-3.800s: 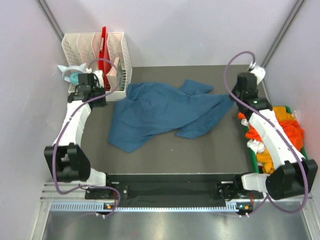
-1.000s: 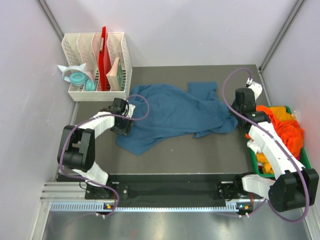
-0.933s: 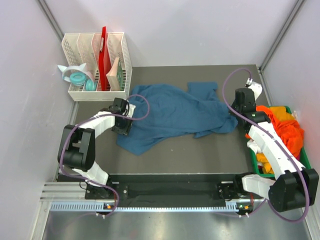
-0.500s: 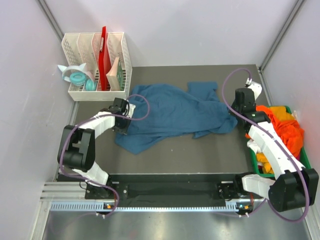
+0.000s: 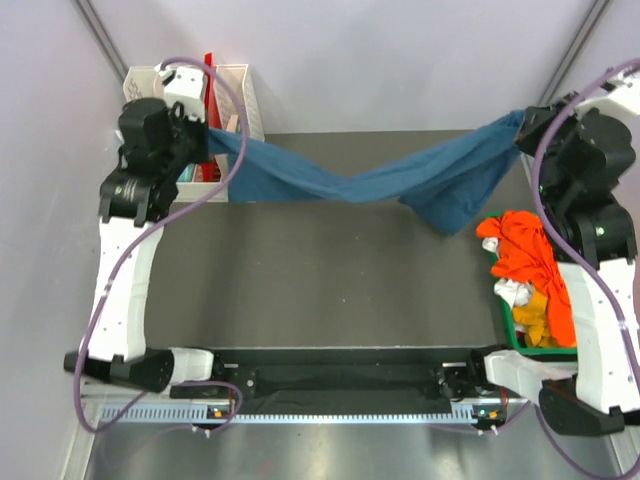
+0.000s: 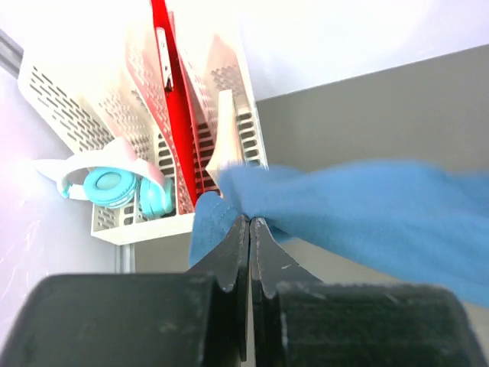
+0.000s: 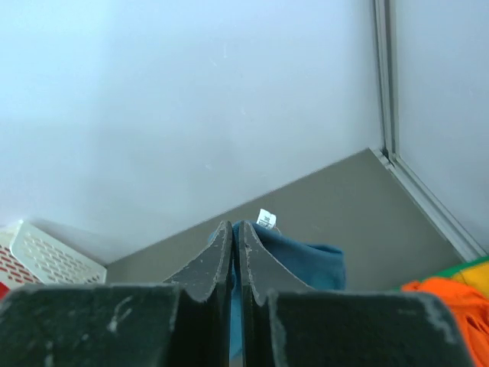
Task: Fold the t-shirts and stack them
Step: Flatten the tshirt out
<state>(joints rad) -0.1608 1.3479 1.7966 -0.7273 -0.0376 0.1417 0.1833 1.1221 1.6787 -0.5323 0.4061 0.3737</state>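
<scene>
Over grey table (image 5: 330, 285), left gripper (image 6: 250, 224) and right gripper (image 7: 233, 229) clamp opposite edges of teal t-shirt (image 5: 370, 184).

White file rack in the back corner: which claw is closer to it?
Left. The left claw is right beside the rack, pinching one end of the teal t-shirt; the right claw pinches the other end across the table.

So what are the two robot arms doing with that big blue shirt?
They are holding it up to spread it out for folding. The left gripper pinches one end of the blue t-shirt and the right gripper pinches the other. The shirt hangs stretched between them, sagging in the middle. The orange shirts are piled in the green bin on the right, not yet folded.
</scene>
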